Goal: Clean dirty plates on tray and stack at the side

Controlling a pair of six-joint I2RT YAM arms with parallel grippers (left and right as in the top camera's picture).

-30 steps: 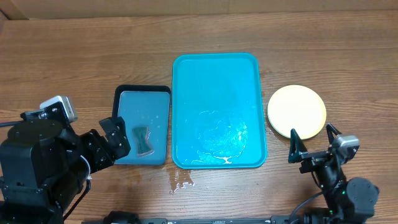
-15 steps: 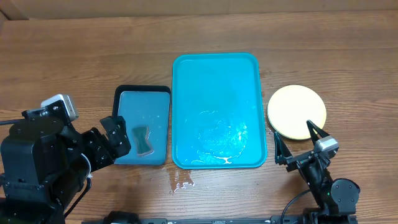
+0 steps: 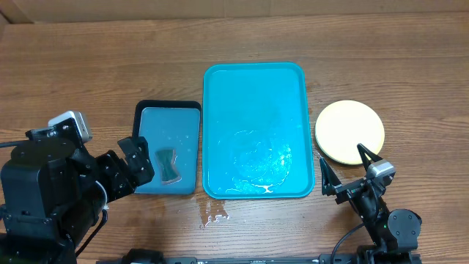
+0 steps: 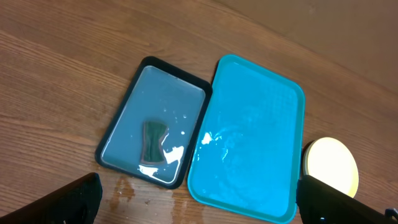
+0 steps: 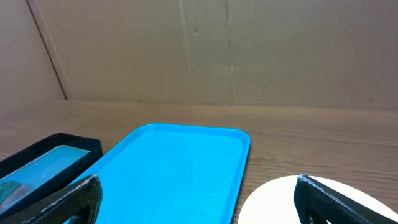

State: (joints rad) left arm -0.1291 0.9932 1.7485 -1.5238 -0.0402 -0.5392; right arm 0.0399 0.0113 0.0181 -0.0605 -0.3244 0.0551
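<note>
The turquoise tray [image 3: 253, 67] lies in the middle of the table with only a film of water on it; it also shows in both wrist views [image 4: 252, 106] [image 5: 168, 168]. The plates [image 3: 349, 130] sit on the wood to its right as one pale yellow disc [image 4: 333, 165] [image 5: 280, 199]; how many lie stacked I cannot tell. My right gripper [image 3: 343, 163] stands open with nothing in it, just in front of the plates' near edge [image 5: 205, 202]. My left gripper [image 3: 135, 163] is open with nothing between its fingers, high above the table.
A smaller black-rimmed blue tray [image 3: 167, 110] holding water and a dark sponge [image 3: 169, 164] lies left of the turquoise tray. Spilled water [image 3: 214, 214] marks the wood in front of the two trays. A cardboard wall [image 5: 199, 50] stands behind the table.
My right gripper has moved left and turned, from the plates' lower right edge to just below their lower left edge. The left arm has not moved.
</note>
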